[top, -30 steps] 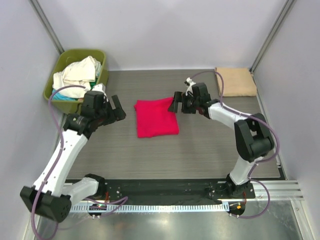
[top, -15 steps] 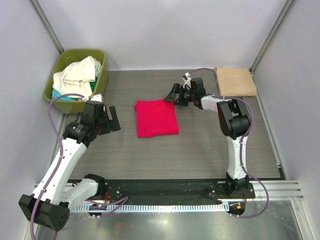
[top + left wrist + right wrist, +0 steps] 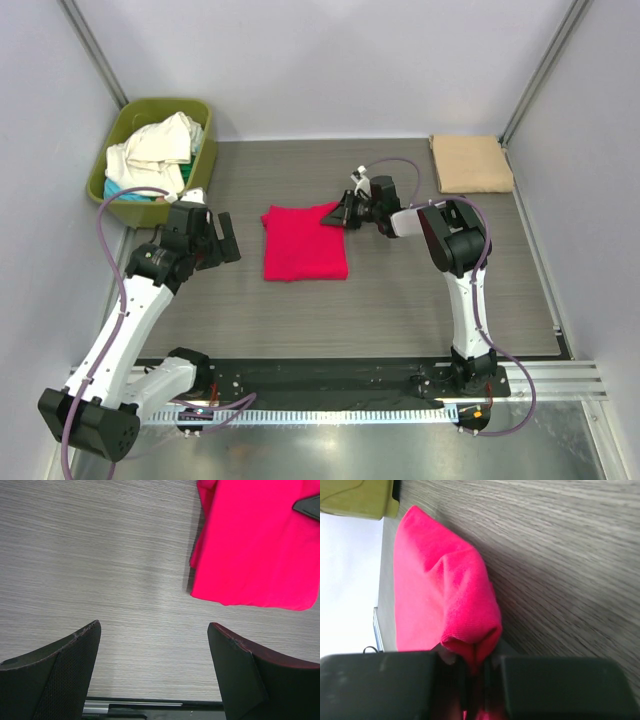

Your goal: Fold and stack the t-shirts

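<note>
On the grey wood-grain tabletop [image 3: 380, 290], my right claw [image 3: 343, 214] pinches one corner of the folded crimson-red cloth t-shirt [image 3: 303, 245].

Seen from my right wrist, the soft knit bunches into a rounded fold, clamped tight between my two black fingers [image 3: 380, 685]. My left claw [image 3: 224, 236] hangs just left of the shirt, jaws spread wide over bare table, holding nothing. A tan-beige shirt [image 3: 472, 164], folded flat and square, lies at the far right corner. Crumpled cream-white shirts [image 3: 158, 143] fill the olive-green plastic tub [image 3: 160, 103] at far left.
</note>
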You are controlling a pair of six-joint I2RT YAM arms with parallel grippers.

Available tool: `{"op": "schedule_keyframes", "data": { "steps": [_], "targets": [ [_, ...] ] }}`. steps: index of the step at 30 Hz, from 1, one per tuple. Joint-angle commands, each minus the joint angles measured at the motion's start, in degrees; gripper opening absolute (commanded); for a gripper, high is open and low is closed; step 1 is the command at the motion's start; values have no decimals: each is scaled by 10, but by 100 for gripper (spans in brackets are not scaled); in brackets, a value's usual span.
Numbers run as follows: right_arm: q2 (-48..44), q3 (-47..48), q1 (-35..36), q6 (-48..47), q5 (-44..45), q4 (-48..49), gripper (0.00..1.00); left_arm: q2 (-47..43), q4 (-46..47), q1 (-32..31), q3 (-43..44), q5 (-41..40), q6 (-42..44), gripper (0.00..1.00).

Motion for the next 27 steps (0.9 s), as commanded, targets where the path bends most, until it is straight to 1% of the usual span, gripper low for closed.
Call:
{"op": "schedule_keyframes", "data": {
  "steps": [1,3,4,5,6,7,10,15,18,20,27],
  "targets": [
    [11,-21,0,1,-15,-35,1,1,5,4,5,-3,11,88],
    [-10,-9,-9,-7,-26,-36,1,0,5,5,5,-4,11,88],
    [-20,2,-13,-23,-29,-56,1,1,5,5,5,-3,11,88],
    [-46,14,-15,-45,-19,-128,1,1,7,5,4,-3,12,88],
    [-57,46,-21,-111,-3,-177,1,3,6,5,5,-2,12,88],
    [-83,62,-22,-140,33,-269,1,3,7,5,5,-1,12,88],
    [-114,111,-36,-231,77,-388,1,11,9,5,4,9,14,88],
    [-180,136,-79,-295,142,-454,1,27,11,5,7,28,20,88],
    [-196,156,-96,-331,164,-494,1,28,13,5,7,33,22,87],
    [-212,162,-107,-361,198,-516,1,25,16,5,5,38,22,87],
    [-246,180,-136,-415,249,-530,1,24,19,5,3,41,22,86]
  ]
}}
